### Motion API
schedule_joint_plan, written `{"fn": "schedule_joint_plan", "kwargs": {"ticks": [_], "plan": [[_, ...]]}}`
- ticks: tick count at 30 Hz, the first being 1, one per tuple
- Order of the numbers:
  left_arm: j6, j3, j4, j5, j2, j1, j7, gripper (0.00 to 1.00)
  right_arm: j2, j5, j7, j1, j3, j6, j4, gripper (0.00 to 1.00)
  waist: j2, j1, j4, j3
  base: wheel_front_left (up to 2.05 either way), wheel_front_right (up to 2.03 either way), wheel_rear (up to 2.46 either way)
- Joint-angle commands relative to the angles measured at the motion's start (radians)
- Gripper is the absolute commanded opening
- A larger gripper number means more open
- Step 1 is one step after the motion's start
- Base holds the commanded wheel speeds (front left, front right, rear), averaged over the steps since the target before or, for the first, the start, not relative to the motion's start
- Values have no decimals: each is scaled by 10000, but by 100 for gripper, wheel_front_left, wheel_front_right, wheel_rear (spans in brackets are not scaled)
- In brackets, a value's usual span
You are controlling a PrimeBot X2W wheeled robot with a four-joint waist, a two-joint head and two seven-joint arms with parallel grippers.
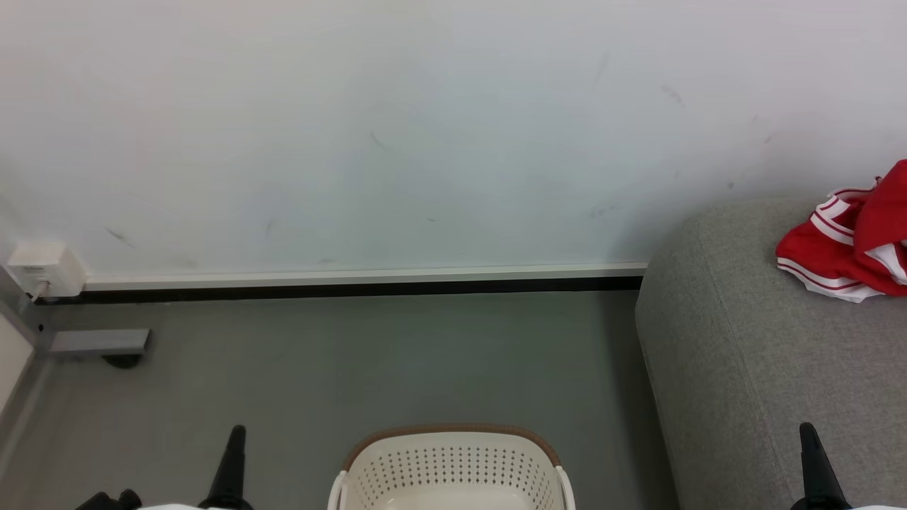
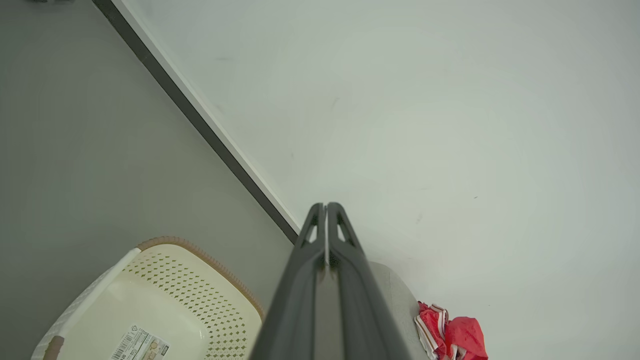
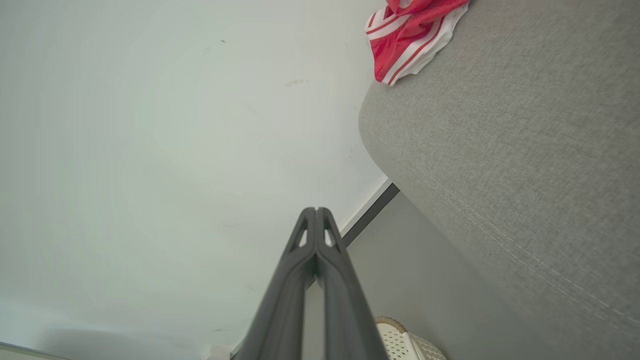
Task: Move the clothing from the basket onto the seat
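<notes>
The left gripper [image 1: 237, 429] stands at the lower left of the head view, its two dark fingers pressed together into one point and holding nothing. In the left wrist view those fingers [image 2: 345, 250] meet tip to tip. The right gripper [image 1: 807, 427] stands at the lower right, also closed on nothing, its tip showing against the front of the seat [image 1: 765, 354]. The right wrist view shows its fingers [image 3: 335, 260] touching along their length. Both grippers point up toward the wall [image 1: 354, 142]. The clothing [image 1: 850, 241] lies in a crumpled red heap with white striped trim on top of the seat, near its rounded end and close to the wall. The right edge of the head view cuts it off, and how many garments make up the heap cannot be told. The basket [image 1: 453, 467] sits on the grey floor [image 1: 354, 368] between the two grippers, at the bottom middle of the head view. It is near the seat on its left and apart from it, with its brown rim toward the wall. The left wrist view looks into the basket and shows its pale bottom with a printed label [image 2: 140, 345]. A white skirting [image 1: 354, 273] with a dark strip beneath runs along the foot of the wall.
</notes>
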Motion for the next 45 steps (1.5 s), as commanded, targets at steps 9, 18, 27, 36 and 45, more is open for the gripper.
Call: {"fn": "schedule_joint_plan", "kwargs": {"ticks": [9,18,27,36,45], "plan": [[-96,153,-225,-1089,30,-289,280,0,-109,1112,271,-315,-100,-13,-159,0,0,-1,-39,23,0,0,0],[-134,250,-310,-1922,16,-382,516,0,-115,1963,509,-457,-141,-15,-186,0,0,-1,-77,46,0,0,0],[-159,330,-390,-2692,3,-444,714,0,-118,2777,714,-555,-184,-17,-215,0,0,-1,-116,69,0,0,0],[-176,419,-465,-3426,-8,-530,914,0,-120,3529,913,-678,-225,-19,-252,0,0,-1,-154,91,0,0,0],[-212,501,-519,-4113,-20,-591,1099,0,-121,4210,1094,-781,-263,-20,-277,0,0,-1,-193,114,0,0,0]]}}
